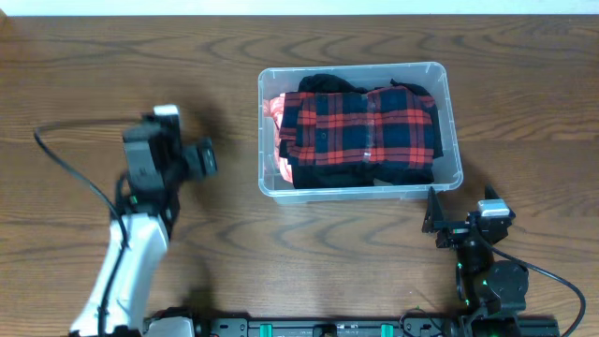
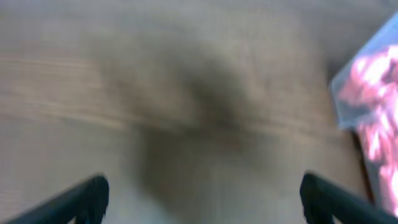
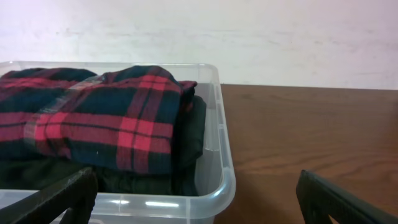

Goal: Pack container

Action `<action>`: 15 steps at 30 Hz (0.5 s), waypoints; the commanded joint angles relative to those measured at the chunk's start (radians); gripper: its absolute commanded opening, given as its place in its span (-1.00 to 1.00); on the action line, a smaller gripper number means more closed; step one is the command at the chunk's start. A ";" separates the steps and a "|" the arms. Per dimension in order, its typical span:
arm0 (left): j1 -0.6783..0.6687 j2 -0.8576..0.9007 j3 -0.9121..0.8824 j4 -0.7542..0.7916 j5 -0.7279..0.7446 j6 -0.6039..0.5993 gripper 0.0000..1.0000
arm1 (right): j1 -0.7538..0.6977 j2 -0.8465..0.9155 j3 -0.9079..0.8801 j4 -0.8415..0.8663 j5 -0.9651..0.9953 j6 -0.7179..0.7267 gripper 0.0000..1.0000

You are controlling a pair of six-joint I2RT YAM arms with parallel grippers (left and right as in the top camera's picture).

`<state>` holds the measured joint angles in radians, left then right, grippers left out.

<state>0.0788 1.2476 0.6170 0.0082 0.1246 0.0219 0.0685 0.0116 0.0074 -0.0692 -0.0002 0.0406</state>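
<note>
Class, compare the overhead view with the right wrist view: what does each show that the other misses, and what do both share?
Only overhead: the left tool, and a pink garment at the left end of the container. Only right wrist: the white wall, and the pile seen side-on, plaid shirt over dark clothes. Both: container, plaid shirt and wooden table.
</note>
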 commanded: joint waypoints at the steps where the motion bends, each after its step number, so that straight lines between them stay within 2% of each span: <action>1: -0.006 -0.079 -0.166 0.122 -0.001 -0.009 0.96 | -0.010 -0.006 -0.002 -0.005 0.011 -0.012 0.98; 7: -0.005 -0.185 -0.379 0.267 -0.002 -0.009 0.96 | -0.010 -0.006 -0.002 -0.005 0.010 -0.012 0.98; 15: -0.005 -0.319 -0.534 0.282 -0.002 -0.009 0.96 | -0.010 -0.006 -0.002 -0.005 0.011 -0.012 0.99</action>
<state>0.0757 0.9733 0.1120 0.2752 0.1246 0.0216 0.0685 0.0120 0.0074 -0.0704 -0.0002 0.0406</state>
